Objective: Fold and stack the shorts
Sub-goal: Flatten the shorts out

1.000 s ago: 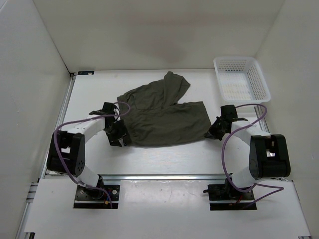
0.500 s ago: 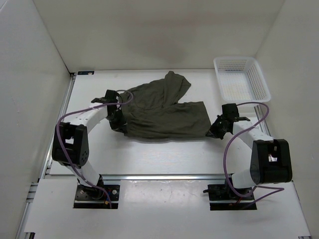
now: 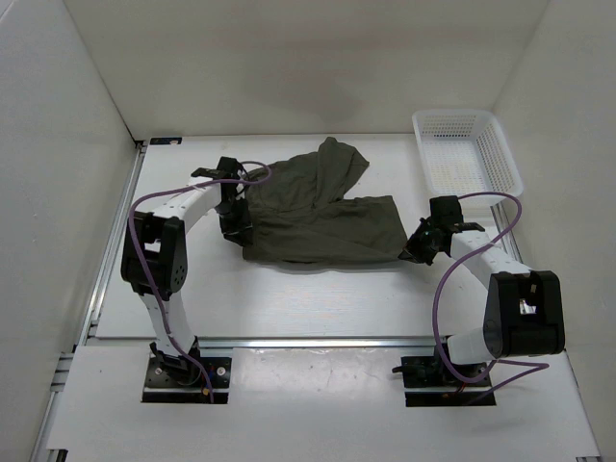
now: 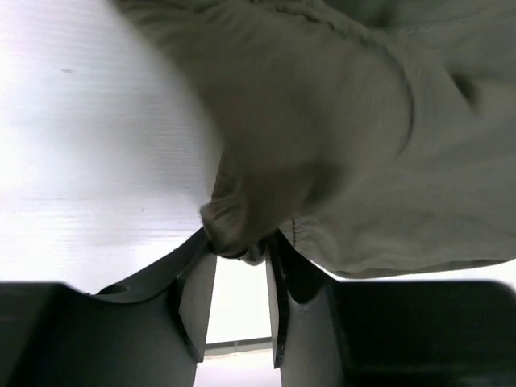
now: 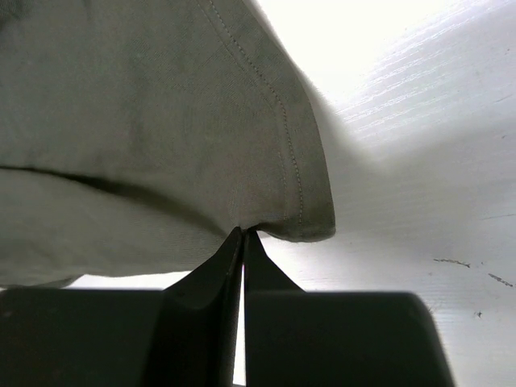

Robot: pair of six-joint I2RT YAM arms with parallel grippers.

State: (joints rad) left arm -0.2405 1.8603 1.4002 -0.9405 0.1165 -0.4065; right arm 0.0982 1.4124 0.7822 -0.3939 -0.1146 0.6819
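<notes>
The dark olive-green shorts (image 3: 313, 217) lie spread in the middle of the table, one leg reaching back toward the far wall. My left gripper (image 3: 234, 229) is partly open and opening at the bunched waist edge at the cloth's left side; the left wrist view shows the shorts (image 4: 339, 145) as a wad between the fingertips (image 4: 284, 258). My right gripper (image 3: 415, 252) is shut on the hem corner of the right leg; in the right wrist view the shorts (image 5: 161, 121) have their hem clamped at my gripper (image 5: 243, 234).
A white mesh basket (image 3: 503, 154) stands at the back right, beyond my right arm. White walls close in the table on the left, back and right. Purple cables loop over both arms.
My left gripper has carried the waist edge back, folding the near edge of the shorts over. My right gripper has moved slightly back with the hem.
</notes>
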